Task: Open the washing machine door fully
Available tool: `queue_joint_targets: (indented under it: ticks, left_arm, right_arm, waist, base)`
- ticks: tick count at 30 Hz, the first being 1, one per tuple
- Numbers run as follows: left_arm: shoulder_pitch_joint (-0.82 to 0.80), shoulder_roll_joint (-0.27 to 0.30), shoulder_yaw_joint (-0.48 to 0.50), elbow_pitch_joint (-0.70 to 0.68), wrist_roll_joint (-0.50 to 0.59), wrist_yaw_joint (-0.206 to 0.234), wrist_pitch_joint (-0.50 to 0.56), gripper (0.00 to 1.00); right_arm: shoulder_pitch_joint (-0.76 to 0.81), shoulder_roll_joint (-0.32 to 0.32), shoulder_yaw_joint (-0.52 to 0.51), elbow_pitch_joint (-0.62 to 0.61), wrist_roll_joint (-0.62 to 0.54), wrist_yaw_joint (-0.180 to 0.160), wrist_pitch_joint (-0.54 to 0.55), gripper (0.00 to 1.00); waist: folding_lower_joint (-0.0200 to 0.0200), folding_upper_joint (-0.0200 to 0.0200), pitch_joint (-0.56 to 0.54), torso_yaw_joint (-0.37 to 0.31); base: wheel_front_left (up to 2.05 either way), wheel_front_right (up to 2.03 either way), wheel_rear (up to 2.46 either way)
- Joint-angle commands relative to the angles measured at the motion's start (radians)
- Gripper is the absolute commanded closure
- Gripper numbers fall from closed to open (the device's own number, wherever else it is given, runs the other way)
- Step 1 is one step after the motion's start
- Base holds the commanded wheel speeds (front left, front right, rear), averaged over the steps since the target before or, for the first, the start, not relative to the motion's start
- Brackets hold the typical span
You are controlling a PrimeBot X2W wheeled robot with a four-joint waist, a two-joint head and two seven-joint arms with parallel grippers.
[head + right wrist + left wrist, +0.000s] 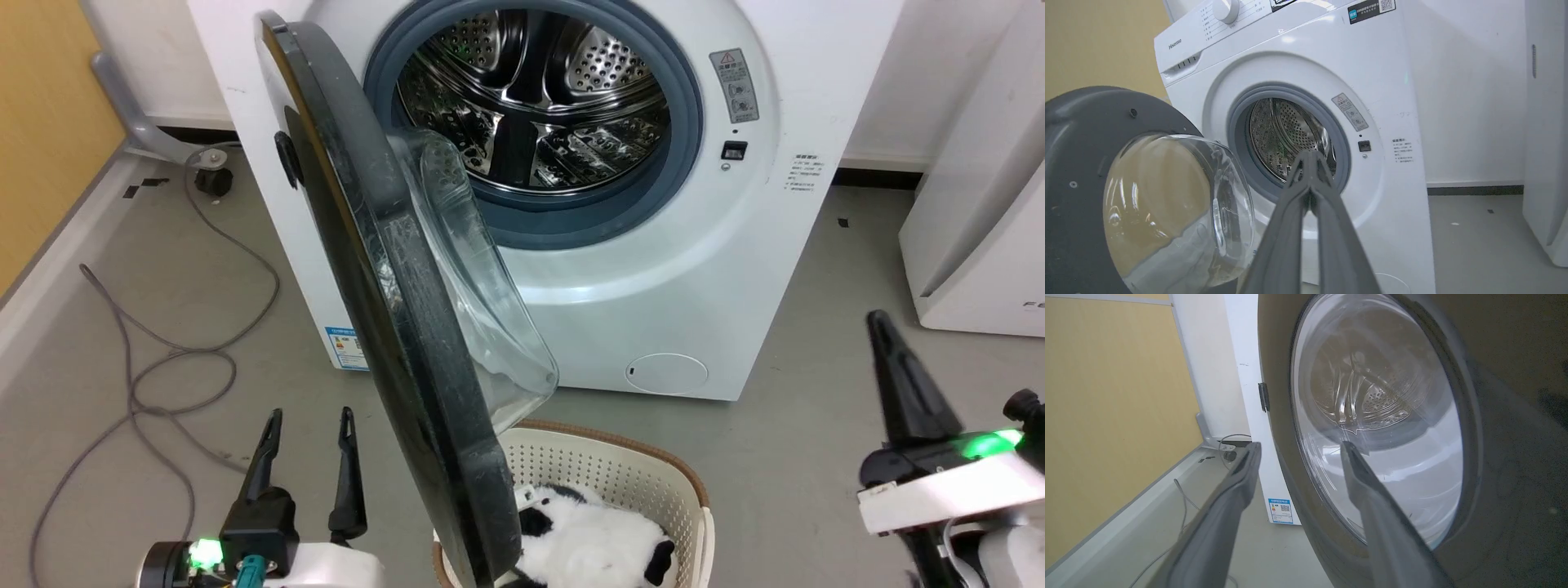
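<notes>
White boxy front-loading washing machine (653,286) fills the upper centre, and its large round glossy black door (359,245) stands swung out, edge-on at centre-left.
The door's lower edge hangs over a cream perforated basket (620,474) at bottom centre, which holds a black-and-white plush toy (580,539). At lower left the left gripper (311,412) is spread wide and empty, near the door's outer face. At lower right the right gripper (878,318) has its fingers pressed together and holds nothing.

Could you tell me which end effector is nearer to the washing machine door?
Left. The left end effector is close beside the washing machine door, at its outer face; the right end effector sits farther, on its glass side.
</notes>
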Motion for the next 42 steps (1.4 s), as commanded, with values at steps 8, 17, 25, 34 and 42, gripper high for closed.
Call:
queue_joint_targets:
  ticks: [8, 17, 25, 34, 42]
  left_arm:
    - [0.009, 0.006, 0.009, -0.007, -0.004, 0.001, -0.005, 0.00]
    - [0.008, 0.006, 0.013, -0.005, -0.002, -0.001, -0.005, 0.00]
    - [0.010, 0.006, 0.015, -0.001, -0.002, -0.001, -0.005, 0.00]
    - [-0.004, 0.008, 0.036, -0.023, 0.001, 0.021, -0.005, 1.00]
    - [-0.081, 0.021, 0.078, -0.190, -0.004, 0.027, -0.005, 1.00]
  right_arm:
    - [0.082, 0.134, -0.163, -0.049, -0.391, 0.001, -0.008, 1.00]
    - [0.176, 0.206, -0.213, -0.031, -0.515, 0.001, -0.009, 1.00]
    - [0.220, 0.235, -0.233, -0.021, -0.582, 0.001, -0.009, 0.00]
    - [0.235, 0.244, -0.251, -0.033, -0.599, 0.001, -0.009, 0.00]
    - [0.239, 0.245, -0.263, -0.048, -0.584, 0.001, -0.009, 0.00]
  waist:
    - [0.0000, 0.0000, 0.007, -0.010]
    - [0.0000, 0.0000, 0.005, -0.008]
    - [0.0000, 0.0000, 0.000, -0.014]
    - [0.0000, 0.0000, -0.008, -0.014]
    - [0.0000, 0.0000, -0.015, -0.012]
  base:
    - [0.00, 0.00, 0.00]
    - [0.00, 0.00, 0.00]
    - [0.00, 0.00, 0.00]
    - [0.00, 0.00, 0.00]
    - [0.00, 0.00, 0.00]
